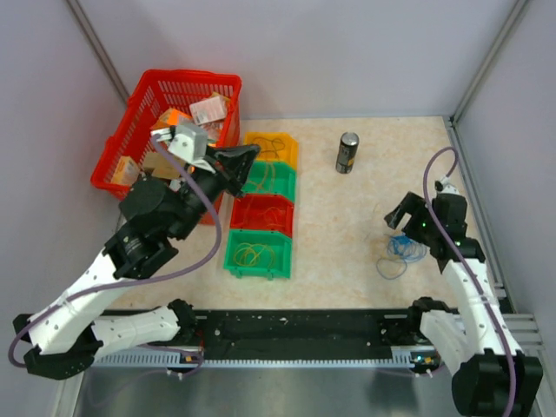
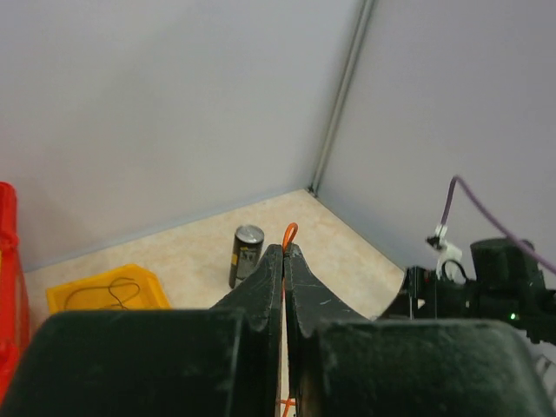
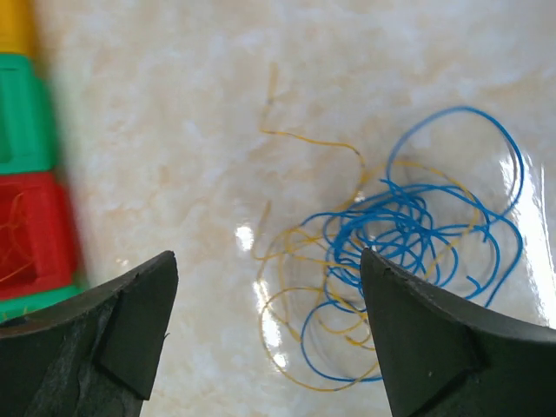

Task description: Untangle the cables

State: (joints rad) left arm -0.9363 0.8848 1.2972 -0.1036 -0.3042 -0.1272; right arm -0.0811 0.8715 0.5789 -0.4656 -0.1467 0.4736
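Right wrist: right claw [image 3: 268,265] gaping, cables [image 3: 408,226] lying on bench [image 3: 156,113] beneath, nearer one finger. Left claw [image 2: 284,254] pinching orange strand [image 2: 290,232]. All seeming light, floppy; gripping outer blue loop [image 3: 514,174] advisable.

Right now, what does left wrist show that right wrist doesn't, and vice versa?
Only left wrist: the left gripper shut on an orange wire; the can; a dark cable lying in the yellow bin; the right arm off to the side.
Only right wrist: the right gripper open over the tangle of blue cable and thin yellow-orange wire on the table; the green bin and red bin.
Both: the yellow bin, only a sliver in right wrist, and the beige tabletop.
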